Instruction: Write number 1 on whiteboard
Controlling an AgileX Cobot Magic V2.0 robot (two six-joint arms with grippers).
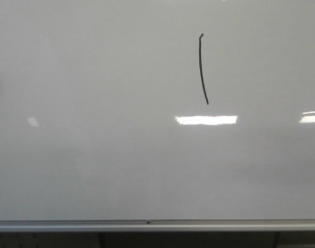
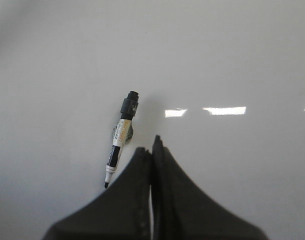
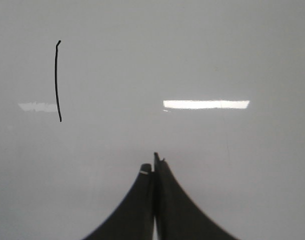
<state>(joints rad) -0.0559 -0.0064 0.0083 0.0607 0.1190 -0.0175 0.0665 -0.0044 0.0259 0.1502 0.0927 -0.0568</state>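
The number 1 [image 1: 202,70] is a thin black, nearly vertical stroke with a tiny hook at its top, drawn on the whiteboard [image 1: 95,155]. It also shows in the right wrist view [image 3: 57,82]. A marker [image 2: 121,137] with a black cap end and bare tip lies loose on the whiteboard [image 2: 242,60], just beside my left gripper [image 2: 152,150], which is shut and empty. My right gripper [image 3: 153,165] is shut and empty above the bare whiteboard [image 3: 217,50], away from the stroke. Neither gripper shows in the front view.
A silver aluminium edge strip [image 1: 147,224] runs along the board's near edge. Bright white rectangular light reflections [image 1: 206,120] lie on the glossy surface below the stroke, and others show in both wrist views.
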